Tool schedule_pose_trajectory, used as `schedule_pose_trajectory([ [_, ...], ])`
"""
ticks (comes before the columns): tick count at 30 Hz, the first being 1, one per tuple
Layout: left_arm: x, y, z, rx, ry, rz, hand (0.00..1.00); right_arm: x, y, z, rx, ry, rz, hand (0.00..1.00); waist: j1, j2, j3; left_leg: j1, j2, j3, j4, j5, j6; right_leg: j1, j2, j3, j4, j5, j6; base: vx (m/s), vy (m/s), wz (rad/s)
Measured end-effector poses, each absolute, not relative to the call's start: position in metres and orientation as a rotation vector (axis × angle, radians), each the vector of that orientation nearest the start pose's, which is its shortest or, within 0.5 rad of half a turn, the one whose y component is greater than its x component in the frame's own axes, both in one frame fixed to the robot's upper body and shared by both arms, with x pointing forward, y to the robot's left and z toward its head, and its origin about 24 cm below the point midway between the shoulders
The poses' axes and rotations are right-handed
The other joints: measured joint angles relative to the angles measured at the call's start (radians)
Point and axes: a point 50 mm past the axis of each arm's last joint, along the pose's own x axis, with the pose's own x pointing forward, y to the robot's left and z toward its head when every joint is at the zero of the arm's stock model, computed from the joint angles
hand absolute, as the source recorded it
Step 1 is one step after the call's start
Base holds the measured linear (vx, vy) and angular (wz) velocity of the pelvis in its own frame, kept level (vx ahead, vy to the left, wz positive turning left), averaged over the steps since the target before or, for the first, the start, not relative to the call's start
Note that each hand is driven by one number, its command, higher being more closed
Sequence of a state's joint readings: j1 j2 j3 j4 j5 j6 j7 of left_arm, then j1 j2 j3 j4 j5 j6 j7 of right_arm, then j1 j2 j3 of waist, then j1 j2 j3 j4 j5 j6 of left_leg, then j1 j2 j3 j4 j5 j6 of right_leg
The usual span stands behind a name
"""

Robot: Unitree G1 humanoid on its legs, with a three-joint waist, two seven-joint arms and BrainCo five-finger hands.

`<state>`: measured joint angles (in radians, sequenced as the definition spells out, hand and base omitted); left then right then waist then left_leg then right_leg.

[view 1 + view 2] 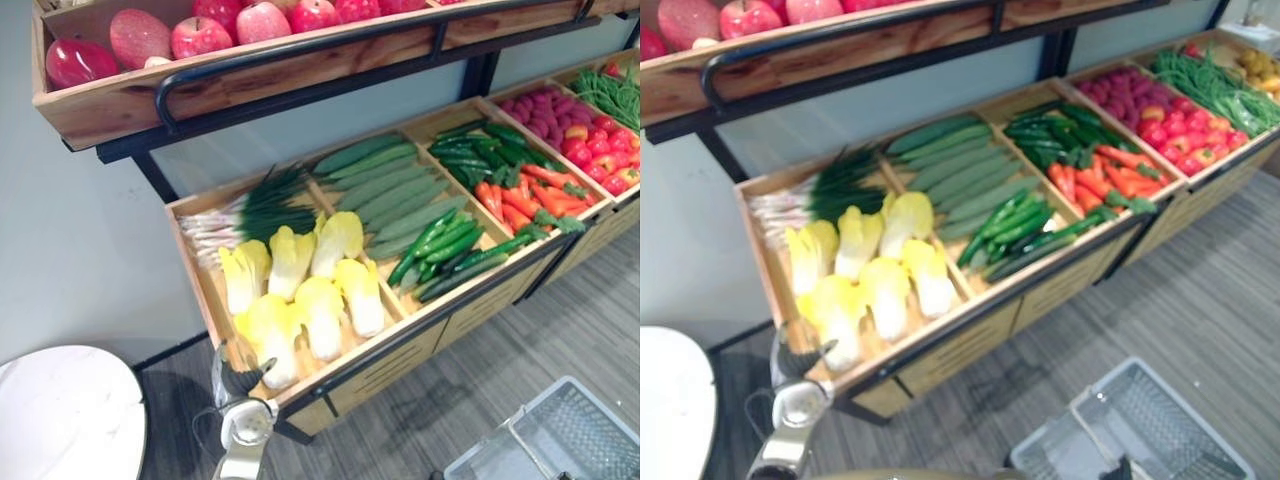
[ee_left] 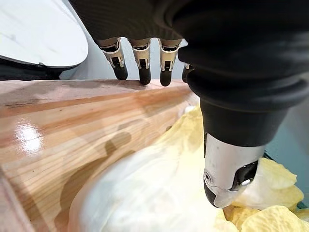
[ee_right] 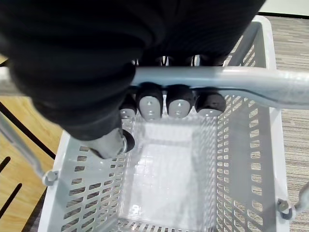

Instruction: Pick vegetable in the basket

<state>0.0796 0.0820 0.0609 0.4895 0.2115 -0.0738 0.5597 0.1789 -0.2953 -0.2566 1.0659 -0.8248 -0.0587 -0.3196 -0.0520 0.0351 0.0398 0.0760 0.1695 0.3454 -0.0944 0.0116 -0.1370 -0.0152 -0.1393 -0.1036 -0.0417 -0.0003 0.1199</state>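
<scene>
cabbages, pale yellow, lying in the front left compartment of the wooden crate, just beside spring onions and cucumbers. left hand at that compartment's front corner, fingers straight and spread over the wooden rim, thumb just above a cabbage, holding nothing. right hand, fingers curled round the handle of the grey basket, low beside the crate.

I see a grocery shop's produce section: tiered wooden bins of sorted cabbages, cucumbers and carrots, apples above, a grey shopping basket.
</scene>
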Motion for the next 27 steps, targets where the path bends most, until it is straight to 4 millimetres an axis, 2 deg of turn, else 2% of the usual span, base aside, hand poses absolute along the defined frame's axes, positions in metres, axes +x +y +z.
schedule_pose_trajectory([
  [5, 0.193, 0.209, -0.057, 0.392, 0.382, 0.532, 0.00, 0.057, -0.303, -0.134, -1.028, 1.103, -0.143, 1.00, 0.002, 0.000, 0.000, -0.002, -0.004, -0.002, 0.000, 0.000, 0.001, 0.000, -0.004, -0.003, 0.000, 0.000, 0.000, 0.00, 0.001, 0.01],
  [9, 0.206, 0.180, -0.044, 0.348, 0.296, 0.393, 0.00, 0.060, -0.303, -0.133, -1.028, 1.095, -0.145, 1.00, -0.001, 0.001, -0.001, -0.002, -0.003, -0.002, 0.000, 0.000, 0.001, 0.001, -0.003, -0.004, 0.003, 0.000, 0.000, 0.00, 0.000, 0.00],
  [11, 0.208, 0.174, -0.041, 0.323, 0.281, 0.378, 0.00, 0.060, -0.303, -0.133, -1.027, 1.096, -0.146, 1.00, -0.004, 0.003, -0.002, -0.001, -0.003, -0.002, 0.000, 0.000, 0.001, 0.001, -0.003, -0.004, 0.006, 0.000, 0.000, 0.00, 0.000, 0.00],
  [20, 0.212, 0.173, -0.029, 0.313, 0.227, 0.383, 0.00, 0.059, -0.303, -0.133, -1.025, 1.101, -0.148, 1.00, -0.002, 0.004, -0.003, 0.000, -0.004, -0.007, 0.000, 0.003, 0.004, 0.000, -0.005, -0.008, 0.011, 0.000, 0.000, 0.00, 0.000, 0.01],
  [27, 0.212, 0.174, -0.029, 0.314, 0.224, 0.386, 0.00, 0.058, -0.303, -0.134, -1.020, 1.106, -0.154, 1.00, -0.003, 0.004, -0.003, 0.000, -0.004, -0.007, 0.000, 0.003, 0.004, 0.000, -0.004, -0.009, 0.011, 0.000, 0.000, 0.00, 0.000, 0.00],
])
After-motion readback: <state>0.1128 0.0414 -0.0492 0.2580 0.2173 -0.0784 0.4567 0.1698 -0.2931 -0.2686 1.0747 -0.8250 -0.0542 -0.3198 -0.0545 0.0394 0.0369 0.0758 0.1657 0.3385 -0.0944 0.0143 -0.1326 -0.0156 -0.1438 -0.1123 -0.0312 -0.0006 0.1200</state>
